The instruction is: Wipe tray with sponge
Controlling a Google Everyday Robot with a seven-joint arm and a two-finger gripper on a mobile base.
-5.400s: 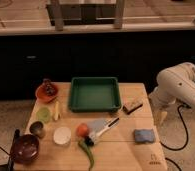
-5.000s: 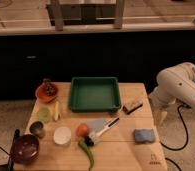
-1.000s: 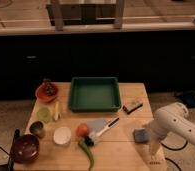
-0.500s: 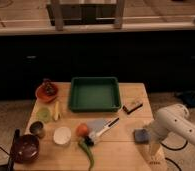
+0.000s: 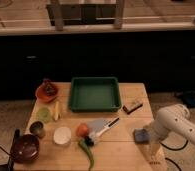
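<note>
The dark green tray [image 5: 94, 93] sits at the back middle of the wooden table, with nothing in it. The blue sponge [image 5: 139, 135] lies flat near the table's right front edge, and its right side is hidden behind my arm. My white arm [image 5: 173, 122] reaches in from the right. My gripper [image 5: 152, 146] hangs down just right of the sponge, at the table's right edge and close beside it. I cannot see whether it touches the sponge. It is well away from the tray.
A yellow-tan block with a dark side [image 5: 133, 106] lies right of the tray. An orange-red bowl [image 5: 46, 92], a green cup [image 5: 43, 114], a white cup [image 5: 62, 135], a dark bowl [image 5: 25, 148], an orange fruit [image 5: 82, 130] and a knife [image 5: 104, 127] are on the left and middle front.
Over five seconds my arm has come down from the upper right to the sponge at the table's right front. In the last second it has barely moved.
</note>
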